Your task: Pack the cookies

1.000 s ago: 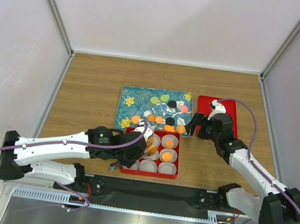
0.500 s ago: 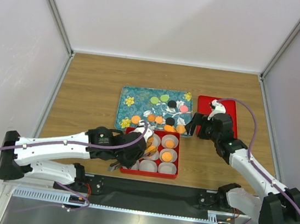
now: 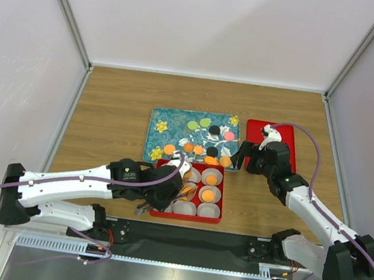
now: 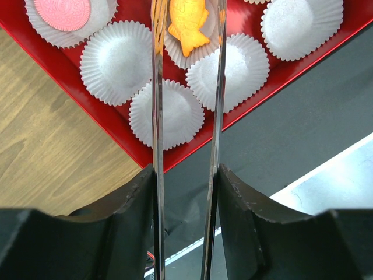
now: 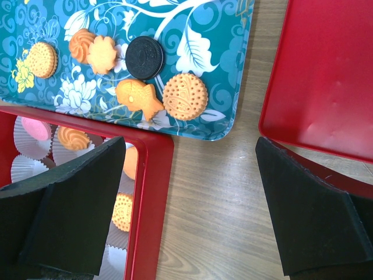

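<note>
Several cookies (image 3: 201, 140), orange, green, pink and black, lie on the teal flowered tray (image 3: 169, 120). In front of it stands a red box (image 3: 186, 216) of white paper cups; some cups hold orange cookies (image 3: 208, 195). My left gripper (image 3: 183, 183) hangs over the box's left side. Its two metal blades (image 4: 156, 87) stand apart, open, and an orange fish cookie (image 4: 187, 29) lies in a cup between them, touching neither. A pink cookie (image 4: 61, 13) sits in the corner cup. My right gripper (image 5: 189, 146) is wide open and empty over bare wood beside the tray's near right corner.
A shallow red lid (image 3: 285, 136) lies right of the tray, under the right wrist. Several empty paper cups (image 4: 166, 114) fill the box's near corner. Near the right gripper, a black cookie (image 5: 145, 57) and a round orange one (image 5: 185, 96) lie on the tray. Walls enclose the table.
The left gripper's blades have spread wider, and the orange cookie now lies free in its cup. The right arm has not moved.
</note>
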`<state>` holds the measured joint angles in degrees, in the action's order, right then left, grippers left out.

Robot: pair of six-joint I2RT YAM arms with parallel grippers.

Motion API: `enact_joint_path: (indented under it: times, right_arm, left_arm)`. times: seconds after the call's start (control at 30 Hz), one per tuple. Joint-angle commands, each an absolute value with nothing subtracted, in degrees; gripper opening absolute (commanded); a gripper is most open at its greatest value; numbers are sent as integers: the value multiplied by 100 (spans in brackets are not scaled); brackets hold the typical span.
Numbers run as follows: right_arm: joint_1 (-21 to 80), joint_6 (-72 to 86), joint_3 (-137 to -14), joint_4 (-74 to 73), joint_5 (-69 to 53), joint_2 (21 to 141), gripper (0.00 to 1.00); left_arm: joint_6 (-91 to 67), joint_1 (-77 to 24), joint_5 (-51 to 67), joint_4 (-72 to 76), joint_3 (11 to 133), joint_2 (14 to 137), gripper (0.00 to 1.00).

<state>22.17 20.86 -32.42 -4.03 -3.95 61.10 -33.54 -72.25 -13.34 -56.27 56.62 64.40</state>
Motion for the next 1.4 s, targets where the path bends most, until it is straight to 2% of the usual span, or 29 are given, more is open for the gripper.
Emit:
enact_joint_path:
  times: [0.0,0.27,0.47,0.8,1.17,1.37]
  right_arm:
    - [2241,1986,-3375,-264,-334,6073,100]
    - [2250,2004,-3375,-272,-343,6065,100]
    - [2241,1995,-3384,-299,-290,6056,100]
    - [2224,2004,-3401,-413,-44,5933,100]
    - [2189,2013,-3401,-413,-79,5880,100]
    - [2171,2021,-3384,-378,-132,5854,100]
  left_arm:
    - [-3375,-7269,-1424,-5563,5730,6346,50]
    - [-3243,-7242,-1757,-5818,6389,6345,50]
    - [-2770,-6505,-1942,-5801,7232,6688,49]
    - [-1522,-5038,-1671,-5082,8761,8594,51]
    - [-1213,-4764,-1415,-5282,10634,11063,53]
    - [-1248,-4693,-1450,-5247,10890,11461,55]
